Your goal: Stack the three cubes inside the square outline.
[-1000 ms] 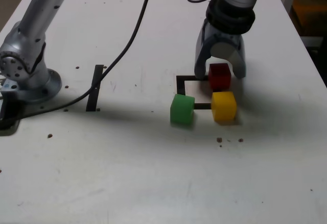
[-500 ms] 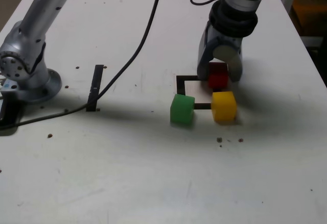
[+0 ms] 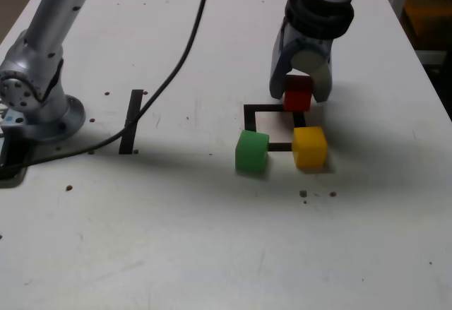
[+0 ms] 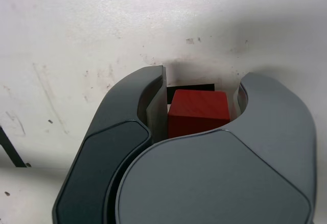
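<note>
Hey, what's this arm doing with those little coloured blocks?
The arm's gripper has closed on the red cube at the far corner of the square outline on the white table. The wrist view shows the cube sitting between the jaws. The green cube and yellow cube sit on the near edge of the outline, one at each near corner. Nothing is stacked yet.

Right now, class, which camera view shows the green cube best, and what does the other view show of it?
The exterior view shows it best: the green cube sits whole and unobstructed on the table, at the near left corner of the square outline as that view shows it. The wrist view shows none of it, only the gripper around the red cube.
</note>
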`<act>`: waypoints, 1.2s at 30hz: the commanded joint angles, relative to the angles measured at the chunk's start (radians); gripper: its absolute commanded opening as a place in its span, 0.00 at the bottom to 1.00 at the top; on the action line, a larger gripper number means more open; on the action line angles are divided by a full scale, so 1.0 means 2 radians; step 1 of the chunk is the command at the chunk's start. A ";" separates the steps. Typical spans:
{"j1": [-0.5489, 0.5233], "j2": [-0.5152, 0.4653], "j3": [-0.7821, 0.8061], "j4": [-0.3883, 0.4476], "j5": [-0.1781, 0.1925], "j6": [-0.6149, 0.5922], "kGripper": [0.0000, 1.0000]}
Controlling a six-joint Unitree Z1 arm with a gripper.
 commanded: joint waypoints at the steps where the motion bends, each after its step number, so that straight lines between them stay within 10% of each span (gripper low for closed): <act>1: -0.004 -0.016 0.003 0.011 0.004 -0.006 0.26; 36: -0.032 -0.031 0.110 -0.039 -0.083 -0.080 0.26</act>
